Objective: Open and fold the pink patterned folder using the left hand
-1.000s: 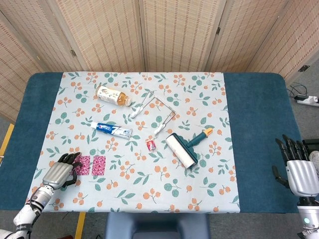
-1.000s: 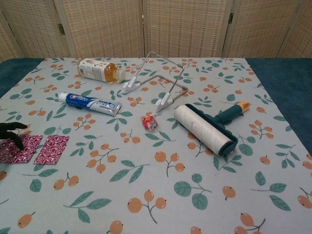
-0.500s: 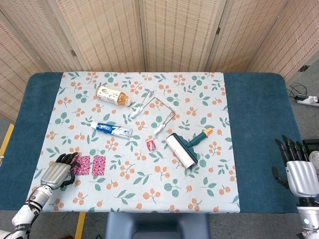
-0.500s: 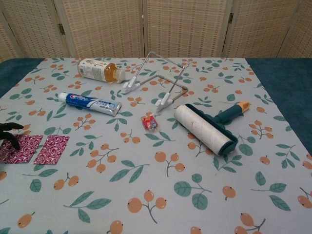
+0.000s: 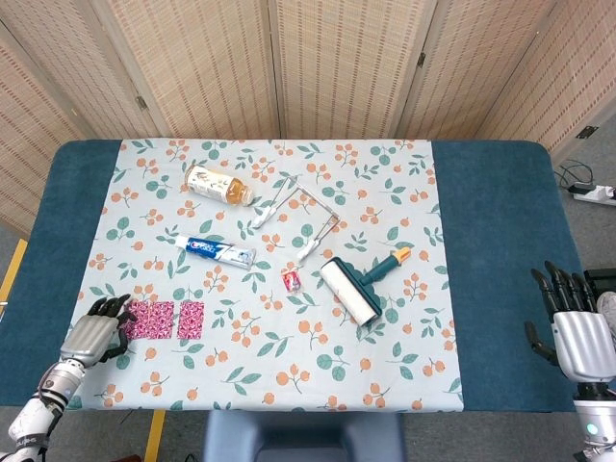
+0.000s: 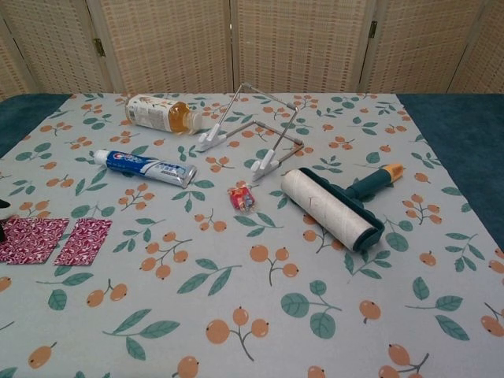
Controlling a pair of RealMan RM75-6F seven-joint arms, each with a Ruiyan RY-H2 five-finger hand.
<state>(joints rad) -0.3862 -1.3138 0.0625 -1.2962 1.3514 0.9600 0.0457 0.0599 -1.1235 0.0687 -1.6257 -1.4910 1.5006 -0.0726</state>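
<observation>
- Pink patterned folder [image 5: 165,320]: lower left of frame, lying open flat, two panels.
- Left hand [image 5: 93,330]: drawn back off the folder's left edge, fingers loosely curled, holding nothing.
- Fold step apparently pending.

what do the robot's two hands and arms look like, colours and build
Both look alike in the head view. The left hand has a silver-grey metal back and black fingers, on a white forearm segment with black joint rings. The right hand shows the same silver back and black fingers, with a white wrist section below carrying a small lit indicator.
</observation>
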